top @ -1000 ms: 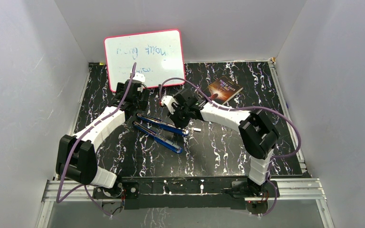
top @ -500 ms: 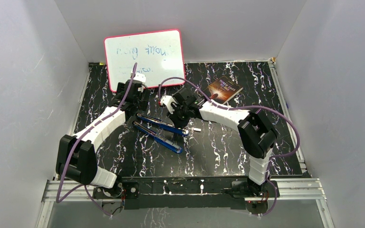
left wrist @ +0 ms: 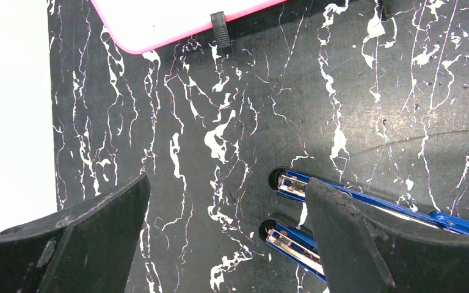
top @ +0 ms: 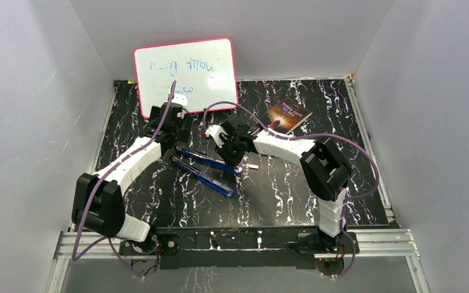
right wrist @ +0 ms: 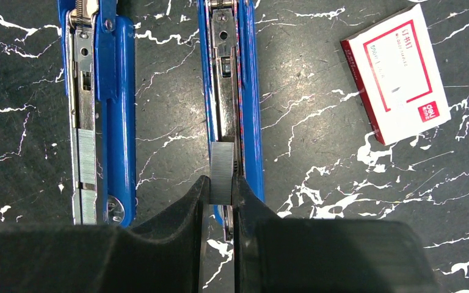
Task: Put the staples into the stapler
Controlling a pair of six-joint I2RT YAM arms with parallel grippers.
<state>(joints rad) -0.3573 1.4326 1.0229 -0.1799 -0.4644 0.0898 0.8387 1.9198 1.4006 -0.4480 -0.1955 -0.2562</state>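
Two blue staplers lie opened on the black marbled table, side by side in a narrow V. My right gripper [right wrist: 220, 183] is shut on a short grey strip of staples [right wrist: 221, 168], held just over the metal channel of the right-hand stapler [right wrist: 247, 110]. More grey staples [right wrist: 86, 165] lie in the channel of the other stapler [right wrist: 115, 116]. My left gripper [left wrist: 227, 183] stands wide open above the table at the staplers' other end, its right finger [left wrist: 354, 238] covering part of both staplers; nothing is between the fingers.
A small white box with a pink-red label [right wrist: 397, 73] lies on the table to the right of the staplers. A pink-framed whiteboard [top: 186, 73] leans at the back left. A dark book [top: 289, 115] lies at the back right.
My right arm has moved slightly down with the strip of staples still gripped. The left arm and the staplers have not moved.
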